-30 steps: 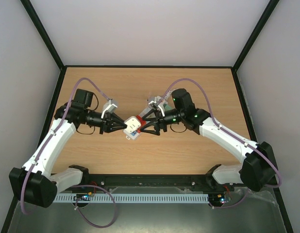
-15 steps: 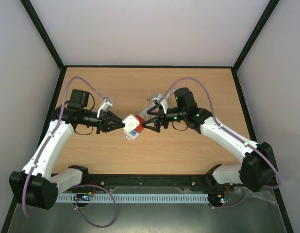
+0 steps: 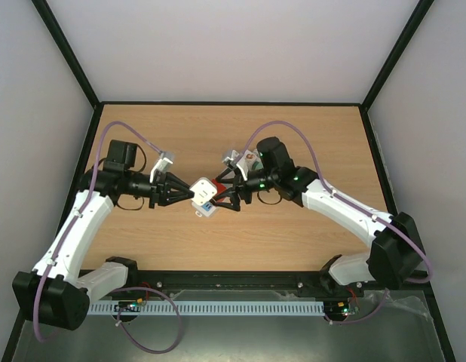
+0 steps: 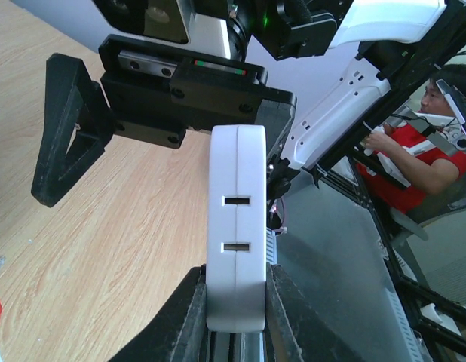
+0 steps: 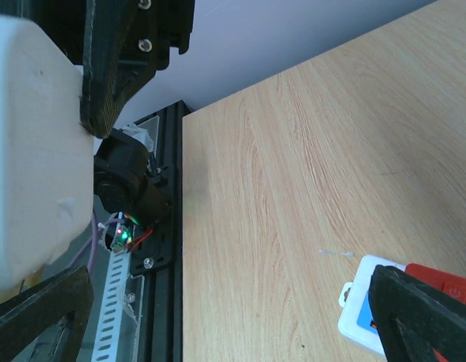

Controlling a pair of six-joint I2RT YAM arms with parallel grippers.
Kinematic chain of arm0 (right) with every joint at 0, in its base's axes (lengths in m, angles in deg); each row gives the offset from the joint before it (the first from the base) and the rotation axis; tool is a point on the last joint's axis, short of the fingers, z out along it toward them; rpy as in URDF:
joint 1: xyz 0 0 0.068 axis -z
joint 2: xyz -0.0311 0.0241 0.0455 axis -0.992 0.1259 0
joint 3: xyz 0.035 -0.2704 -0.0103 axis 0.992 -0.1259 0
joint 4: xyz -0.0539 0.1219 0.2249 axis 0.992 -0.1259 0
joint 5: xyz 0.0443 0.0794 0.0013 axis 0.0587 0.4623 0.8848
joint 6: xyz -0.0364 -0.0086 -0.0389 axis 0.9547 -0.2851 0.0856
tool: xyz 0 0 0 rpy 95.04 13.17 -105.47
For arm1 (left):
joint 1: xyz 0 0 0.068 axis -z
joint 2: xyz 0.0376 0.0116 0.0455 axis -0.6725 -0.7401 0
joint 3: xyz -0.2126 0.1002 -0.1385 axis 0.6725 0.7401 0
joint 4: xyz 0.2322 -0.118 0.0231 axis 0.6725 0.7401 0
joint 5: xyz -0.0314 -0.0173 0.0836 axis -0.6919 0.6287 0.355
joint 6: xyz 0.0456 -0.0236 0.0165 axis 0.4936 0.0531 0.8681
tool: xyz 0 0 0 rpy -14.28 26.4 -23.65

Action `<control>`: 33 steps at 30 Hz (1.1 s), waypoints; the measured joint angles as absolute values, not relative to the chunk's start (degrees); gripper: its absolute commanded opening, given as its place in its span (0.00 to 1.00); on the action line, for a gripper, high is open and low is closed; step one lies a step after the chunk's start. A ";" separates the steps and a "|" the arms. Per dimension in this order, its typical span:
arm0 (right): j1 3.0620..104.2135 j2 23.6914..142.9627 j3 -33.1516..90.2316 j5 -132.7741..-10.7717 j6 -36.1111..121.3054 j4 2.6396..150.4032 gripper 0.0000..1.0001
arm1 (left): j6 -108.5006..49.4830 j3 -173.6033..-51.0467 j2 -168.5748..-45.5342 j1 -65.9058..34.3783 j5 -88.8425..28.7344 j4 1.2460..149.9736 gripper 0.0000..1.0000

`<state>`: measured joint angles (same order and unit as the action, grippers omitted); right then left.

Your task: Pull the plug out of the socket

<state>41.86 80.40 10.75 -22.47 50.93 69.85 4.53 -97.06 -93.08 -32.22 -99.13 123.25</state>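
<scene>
Firmly pinched on the left, spread wide on the right

The left gripper [image 4: 237, 311] has its fingers [image 4: 189, 320] closed on the near end of a long white casing [image 4: 237, 166], one finger against each flat side. The casing runs straight out ahead of those fingers, narrow edge up, showing a centre seam and two short empty slots. Its far end is just in front of one of the fingers [image 5: 421, 324] of the right gripper [image 3: 225, 195] and well clear of the other. Those fingers stand wide apart and grip nothing. The socket [image 5: 360, 315], white with a blue square and a small holed tab, sits low on the table [image 5: 293, 173] right at the tip of the right gripper's other finger, with a red part [image 5: 444, 280] against it. Bare wood shows between socket and casing. Whether the casing is the plug I cannot tell.
</scene>
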 measured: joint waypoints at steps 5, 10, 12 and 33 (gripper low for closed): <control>41.88 80.35 12.00 -22.16 50.89 69.70 0.98 | 2.61 -96.51 -92.79 -32.22 -99.33 121.39 0.03; 41.92 80.35 12.28 -22.18 50.43 69.41 0.99 | -0.37 -94.92 -92.64 -32.22 -99.61 117.94 0.03; 41.92 80.35 12.28 -22.18 50.30 69.22 0.99 | -1.29 -94.31 -92.38 -32.22 -99.68 116.94 0.03; 41.95 81.07 12.56 -22.47 46.78 69.70 0.99 | -3.84 -94.02 -92.09 -32.15 -98.92 114.05 0.03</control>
